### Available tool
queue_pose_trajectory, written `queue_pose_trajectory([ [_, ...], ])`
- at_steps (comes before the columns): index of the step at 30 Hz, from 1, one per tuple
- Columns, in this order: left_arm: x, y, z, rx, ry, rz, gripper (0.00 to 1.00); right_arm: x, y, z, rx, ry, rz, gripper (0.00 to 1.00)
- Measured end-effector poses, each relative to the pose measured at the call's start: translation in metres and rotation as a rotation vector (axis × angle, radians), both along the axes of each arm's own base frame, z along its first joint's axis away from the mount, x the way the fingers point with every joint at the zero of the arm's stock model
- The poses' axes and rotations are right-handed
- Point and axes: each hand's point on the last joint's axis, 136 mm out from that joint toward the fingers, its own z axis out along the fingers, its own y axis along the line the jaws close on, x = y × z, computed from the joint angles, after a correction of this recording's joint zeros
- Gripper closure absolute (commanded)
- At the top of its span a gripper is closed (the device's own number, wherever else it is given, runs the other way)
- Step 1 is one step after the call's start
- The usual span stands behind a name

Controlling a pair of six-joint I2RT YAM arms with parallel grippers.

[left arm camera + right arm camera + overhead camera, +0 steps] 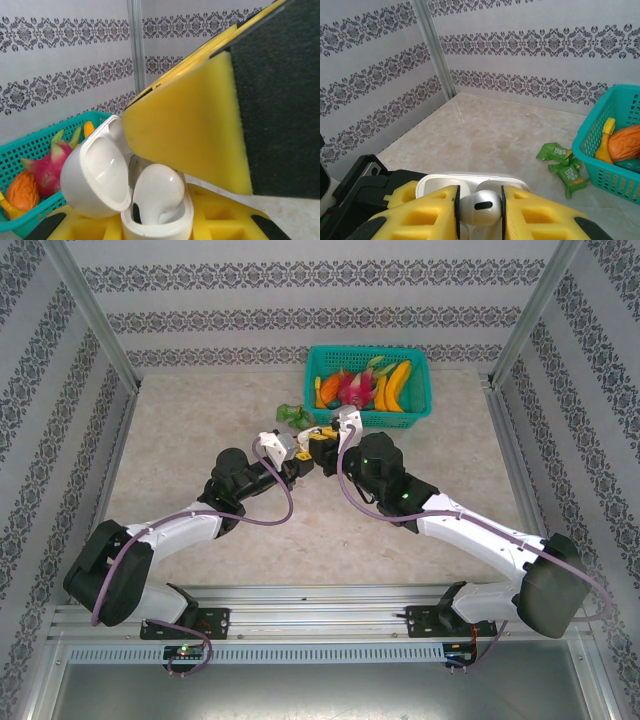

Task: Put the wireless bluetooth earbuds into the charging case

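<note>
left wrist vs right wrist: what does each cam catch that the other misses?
Left wrist: the charging case with its open lid swung up, and a dragon fruit in the basket.
Right wrist: the right end effector with a white earbud between its pads, and green packets on the table.
Both: an earbud at the case, the basket, the patterned wall.

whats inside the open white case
One white earbud sits partly in the charging case; another is between the pads of the right hand. They hide the rest of the interior.
</note>
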Motion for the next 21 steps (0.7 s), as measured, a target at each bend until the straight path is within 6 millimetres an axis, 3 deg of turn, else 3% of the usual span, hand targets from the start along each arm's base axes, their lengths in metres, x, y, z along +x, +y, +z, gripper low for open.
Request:
queue_pose_trajectory([
  [11,-0.001,-0.001,-0.001,0.001,0.005,-0.008,1.0,0.012,-0.015,-0.007,0.061,0.057,-0.042,0.72],
  [21,-0.001,-0.001,-0.003,-0.001,0.017,-0.009,1.0,0.012,-0.015,-0.009,0.087,0.083,-0.037,0.69],
])
